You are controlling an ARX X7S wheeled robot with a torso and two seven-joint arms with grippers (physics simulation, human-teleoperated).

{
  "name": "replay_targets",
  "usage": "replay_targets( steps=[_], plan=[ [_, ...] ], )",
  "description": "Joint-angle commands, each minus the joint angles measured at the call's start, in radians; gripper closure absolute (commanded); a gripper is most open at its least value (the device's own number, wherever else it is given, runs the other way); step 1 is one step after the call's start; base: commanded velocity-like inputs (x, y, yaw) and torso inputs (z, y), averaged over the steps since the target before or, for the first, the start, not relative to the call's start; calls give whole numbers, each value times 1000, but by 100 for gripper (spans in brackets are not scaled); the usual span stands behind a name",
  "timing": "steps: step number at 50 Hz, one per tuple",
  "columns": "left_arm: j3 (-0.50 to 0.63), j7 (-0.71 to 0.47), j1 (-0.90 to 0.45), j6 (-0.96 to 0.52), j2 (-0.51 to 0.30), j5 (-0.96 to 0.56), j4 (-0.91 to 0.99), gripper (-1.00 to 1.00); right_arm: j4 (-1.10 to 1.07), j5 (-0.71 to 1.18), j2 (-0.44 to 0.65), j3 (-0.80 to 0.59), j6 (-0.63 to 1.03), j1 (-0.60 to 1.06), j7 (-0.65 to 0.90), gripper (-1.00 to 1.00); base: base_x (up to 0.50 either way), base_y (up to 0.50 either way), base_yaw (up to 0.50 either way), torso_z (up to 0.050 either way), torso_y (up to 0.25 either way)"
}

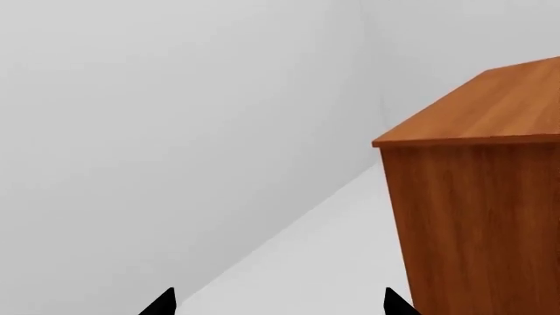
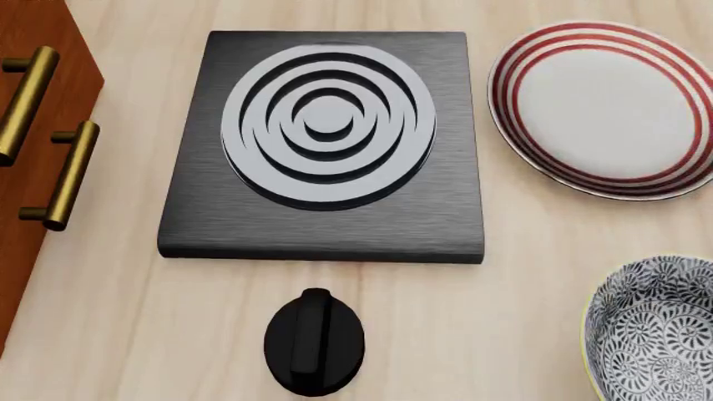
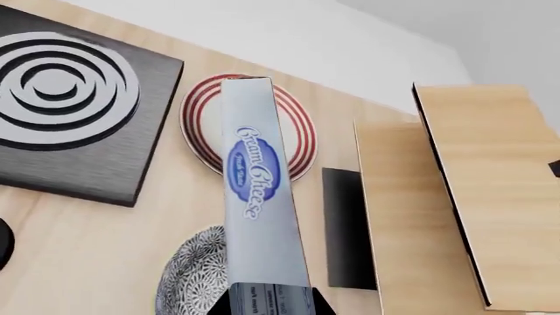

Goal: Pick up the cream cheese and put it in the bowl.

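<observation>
Pale wooden tabletop [image 2: 134, 334] fills our head view, with plain white walls beyond it in the wrist views. Our right gripper [image 3: 269, 303] is clamped on the cream cheese [image 3: 259, 197]: its dark fingers pinch one end of the box, which sticks straight out from them with the blue oval logo facing the camera. We judge the box is lifted clear of the table, held above the surface so it can be carried over. Just below its gripped end lies the bowl [image 3: 194, 275], its blue-and-white pattern partly hidden by the box; the far end of the box overlaps the red-ringed plate [image 3: 203, 131] behind it. That alignment suggests we are nearly over the target and need only lower and release.

In the head view the bowl [image 2: 652, 334] sits at about four o'clock, the plate [image 2: 607, 109] at two o'clock, the black stove burner [image 2: 323, 142] centred, its knob [image 2: 314, 342] at six o'clock. Neither arm shows there.

Our left gripper [image 1: 278, 305] is parked off the table beside a wooden cabinet [image 1: 477, 210], idle, its fingertips spread apart and holding nothing.
</observation>
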Motion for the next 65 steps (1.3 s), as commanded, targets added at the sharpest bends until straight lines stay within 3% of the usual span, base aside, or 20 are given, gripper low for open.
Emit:
replay_targets(
  steps=[1,10,27,41,48,54,65],
  plan=[
    [-16,-14,1,-16,-4,-24,14,-100,71,66,-12,-44,93,82,69,100,0,0,0,0,0],
    [-6,-5,-3,-8,-2,-8,9,-100,123,131,-20,-139,167,158,132,100,0,0,0,0,1],
    [48,36,-27,38,12,64,-34,-100,126,140,5,-290,251,231,99,100,0,0,0,0,1],
    [101,86,-41,106,72,137,-59,-100,82,-40,80,-238,230,164,-151,100,0,0,0,0,0],
    [98,88,-41,105,69,138,-61,-100,43,-160,115,-232,200,127,-283,100,0,0,0,1,1],
    [26,42,-21,27,10,43,-33,-100,24,-236,126,-238,164,105,-362,100,0,0,0,0,0],
    [18,41,-16,21,11,39,-24,-100,-1,-379,144,-262,99,62,-499,100,0,0,0,0,1]
  ],
)
